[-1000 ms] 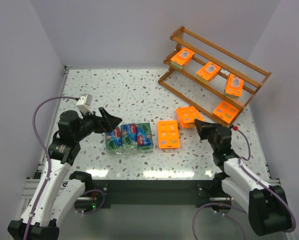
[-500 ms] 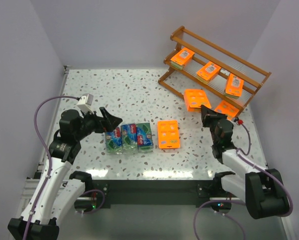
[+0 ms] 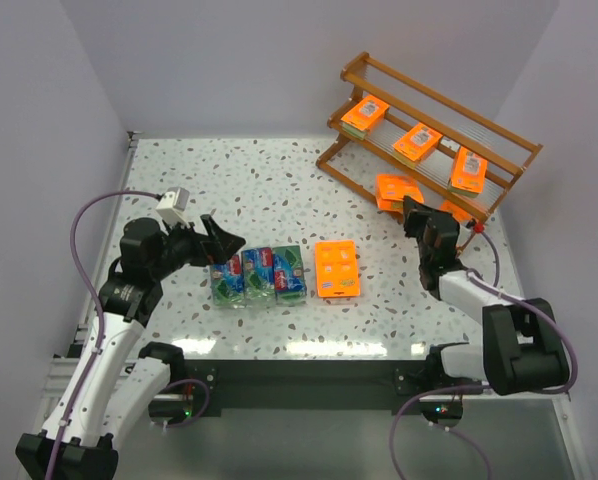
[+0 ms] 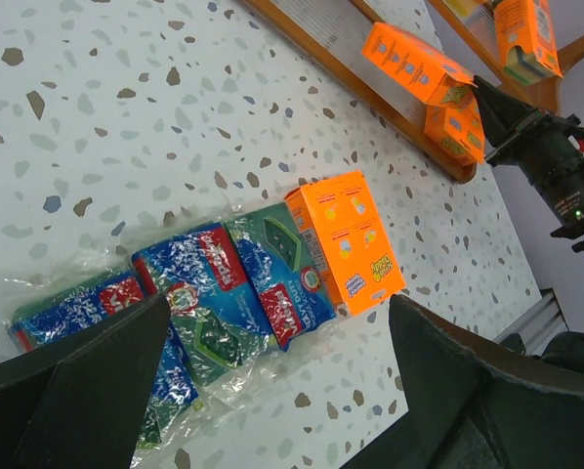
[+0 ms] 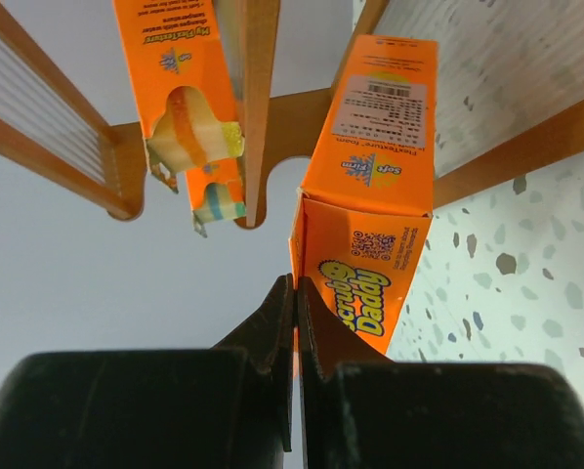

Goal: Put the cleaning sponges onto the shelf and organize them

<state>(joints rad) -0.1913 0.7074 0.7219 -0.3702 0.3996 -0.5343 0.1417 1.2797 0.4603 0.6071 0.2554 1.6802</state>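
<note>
The shelf (image 3: 434, 105) stands at the far right with three orange sponge packs on its upper tiers (image 3: 364, 113) and one on the lowest tier (image 3: 457, 213). My right gripper (image 3: 411, 212) is shut on the edge of an orange pack (image 3: 397, 190), holding it at the lowest tier's front rail; the right wrist view shows that pack (image 5: 370, 195) pinched at my gripper (image 5: 295, 293). One orange pack (image 3: 336, 268) lies on the table. Three green-and-blue packs (image 3: 258, 275) lie in a row beside it. My left gripper (image 3: 224, 245) is open and empty high above their left end (image 4: 189, 283).
The speckled table (image 3: 239, 190) is walled on the left, back and right. The shelf's wooden end piece (image 5: 258, 98) and another orange pack (image 5: 180, 88) stand close above my right gripper. In the left wrist view the table's orange pack (image 4: 346, 239) touches the green row.
My right gripper has carried its orange pack from beside the table's middle up and away to the shelf's lowest tier. My left arm has barely moved.
</note>
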